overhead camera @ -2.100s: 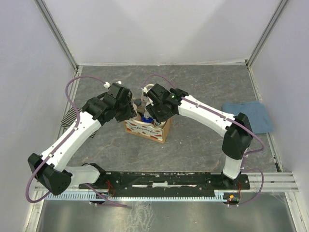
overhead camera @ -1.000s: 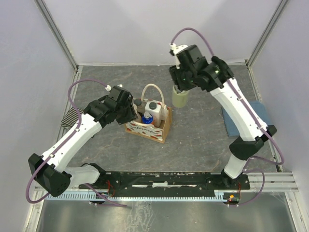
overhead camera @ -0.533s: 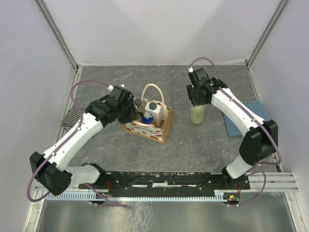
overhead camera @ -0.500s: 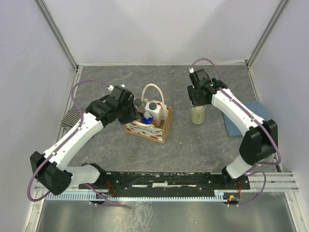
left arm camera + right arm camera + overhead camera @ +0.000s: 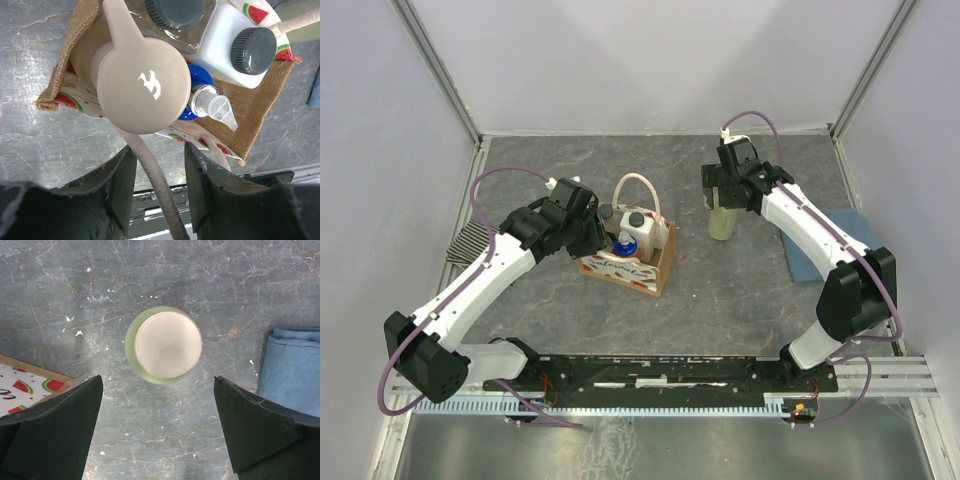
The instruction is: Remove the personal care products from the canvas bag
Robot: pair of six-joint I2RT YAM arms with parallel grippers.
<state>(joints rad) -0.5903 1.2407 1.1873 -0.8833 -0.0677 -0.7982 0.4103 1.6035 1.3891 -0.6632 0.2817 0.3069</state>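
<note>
The canvas bag (image 5: 654,272) stands mid-table with a tan pump bottle (image 5: 137,85), a white bottle with a black cap (image 5: 252,47) and a blue-capped bottle (image 5: 199,80) inside. My left gripper (image 5: 160,167) hovers at the bag's left side, jaws apart, and a cream handle (image 5: 152,172) runs loosely between them. A pale yellow-green bottle with a cream cap (image 5: 163,345) stands upright on the table right of the bag. Directly above this bottle (image 5: 722,224), my right gripper (image 5: 157,386) is open wide and holds nothing.
A folded blue cloth (image 5: 840,245) lies at the right wall, close to the freed bottle, its edge showing as blue cloth (image 5: 295,370) in the right wrist view. A striped cloth (image 5: 468,245) lies by the left wall. Enclosure walls ring the table.
My right gripper has opened and let go of the pale yellow-green bottle, which now stands alone on the table. The left arm and the bag have not moved.
</note>
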